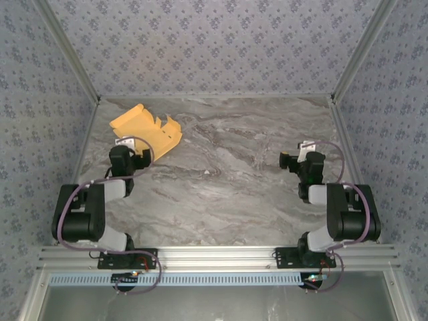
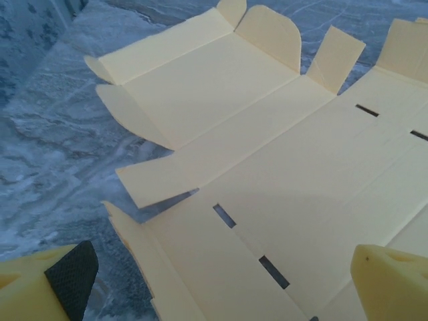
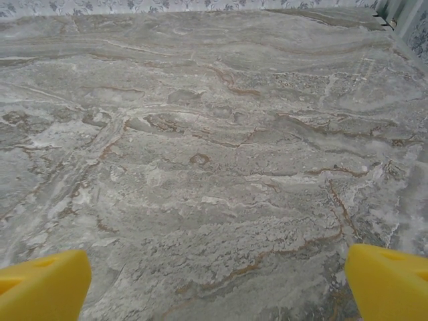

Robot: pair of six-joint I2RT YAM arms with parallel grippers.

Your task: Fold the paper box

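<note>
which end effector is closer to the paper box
The left end effector, open just above the unfolded paper box at the far left of the table; the right end effector is over marble across the table from it.

Grey marble table [image 1: 227, 180] bears the flat paper box [image 1: 142, 128] far-left.

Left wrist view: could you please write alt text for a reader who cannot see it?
The paper box lies unfolded on the marbled table, flaps spread, slots along its creases. The left gripper hangs open above it.
</note>
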